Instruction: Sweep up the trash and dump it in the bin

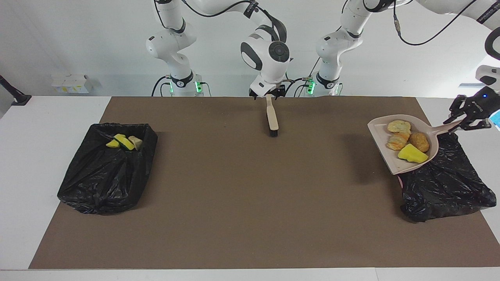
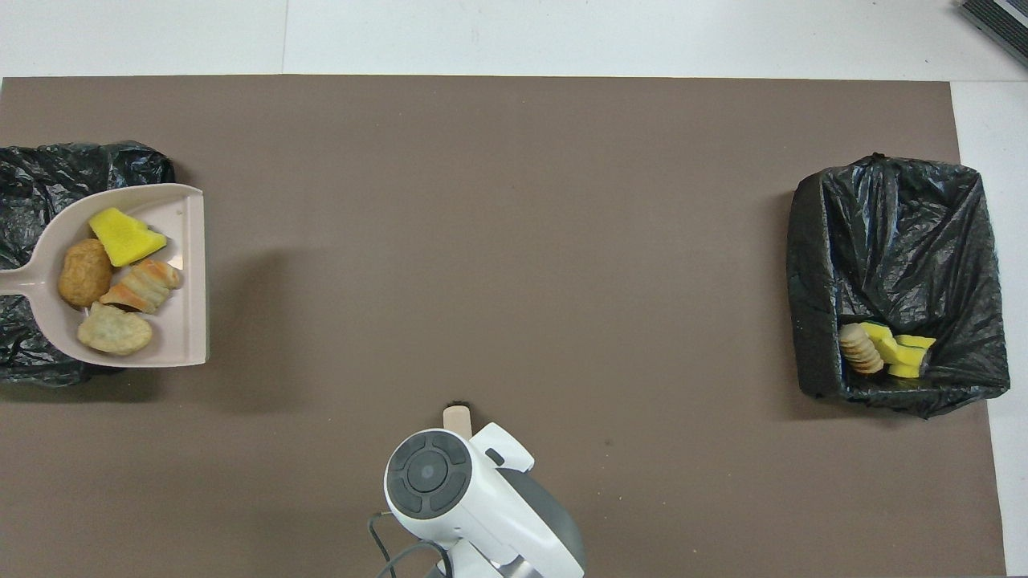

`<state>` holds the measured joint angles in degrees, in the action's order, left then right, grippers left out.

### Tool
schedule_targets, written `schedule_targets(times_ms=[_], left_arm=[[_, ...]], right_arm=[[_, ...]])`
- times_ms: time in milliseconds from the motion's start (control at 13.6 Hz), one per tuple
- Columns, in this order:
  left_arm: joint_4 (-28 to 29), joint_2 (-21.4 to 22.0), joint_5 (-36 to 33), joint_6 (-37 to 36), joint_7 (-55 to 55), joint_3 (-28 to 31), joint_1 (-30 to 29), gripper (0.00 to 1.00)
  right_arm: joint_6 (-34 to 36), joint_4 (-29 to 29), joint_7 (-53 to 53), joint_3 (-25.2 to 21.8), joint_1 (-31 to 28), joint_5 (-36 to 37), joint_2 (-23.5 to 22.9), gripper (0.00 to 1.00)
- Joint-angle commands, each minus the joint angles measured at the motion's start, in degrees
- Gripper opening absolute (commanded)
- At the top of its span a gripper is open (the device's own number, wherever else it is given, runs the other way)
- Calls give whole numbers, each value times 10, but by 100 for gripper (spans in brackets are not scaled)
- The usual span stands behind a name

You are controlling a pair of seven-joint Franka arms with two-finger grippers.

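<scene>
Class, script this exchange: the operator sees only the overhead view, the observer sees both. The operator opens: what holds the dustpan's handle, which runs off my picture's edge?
Observer: The left gripper is shut on the handle of the dustpan.
Operator: Is the pan resting on the bin?
Observer: It looks lifted, hanging partly over the black bin at the left arm's end of the table.
Operator: The right arm's wrist hides its gripper from me.
Observer: The right gripper is open, its fingers hanging above the handle end of the brush, which lies on the mat.
</scene>
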<state>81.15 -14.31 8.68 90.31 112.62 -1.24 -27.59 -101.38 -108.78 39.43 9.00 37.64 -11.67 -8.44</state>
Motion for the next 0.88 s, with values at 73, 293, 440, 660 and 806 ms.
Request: schedule_targets(times_ms=[73, 293, 440, 660, 806], left_arm=[[-94, -47, -9, -36, 17, -5, -41, 0], [-100, -49, -13, -29, 30, -3, -62, 0], [-109, -54, -35, -19, 38, -3, -63, 0], [-116, -60, -58, 6, 38, -1, -62, 0], [-118, -59, -77, 22, 37, -2, -57, 0]], right_arm=[[78, 26, -126, 3, -94, 8, 44, 100], [127, 59, -212, 2, -156, 35, 54, 100], [130, 70, -249, 1, -189, 38, 61, 100], [130, 88, -299, 0, -243, 79, 83, 100], [130, 103, -368, -6, -291, 82, 90, 100]])
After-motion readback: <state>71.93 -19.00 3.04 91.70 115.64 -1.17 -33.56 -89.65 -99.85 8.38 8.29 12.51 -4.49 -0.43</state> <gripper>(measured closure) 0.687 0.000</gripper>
